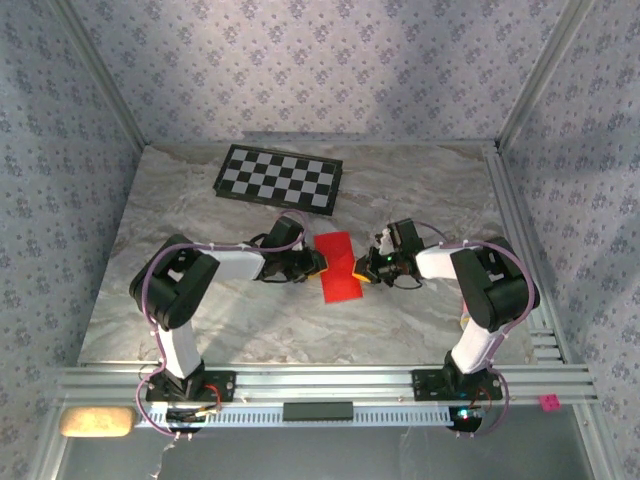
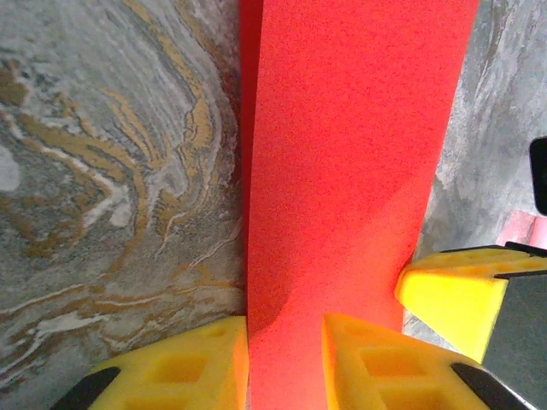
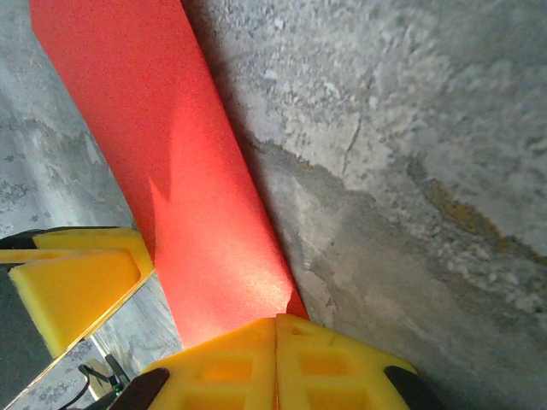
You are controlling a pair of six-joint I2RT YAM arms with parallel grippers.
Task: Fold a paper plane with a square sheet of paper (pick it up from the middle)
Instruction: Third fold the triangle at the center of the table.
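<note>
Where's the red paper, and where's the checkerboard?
red paper (image 1: 338,266), top external view, on its middle.
checkerboard (image 1: 279,179), top external view, on its centre squares.

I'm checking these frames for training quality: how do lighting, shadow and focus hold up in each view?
Top external: soft overhead light, bright patch on the back wall, red paper small but crisp. Left wrist: paper sharp and grainy, shaded near the left claw's fingers. Right wrist: a shadow covers the paper's upper part, marble table in focus.
</note>
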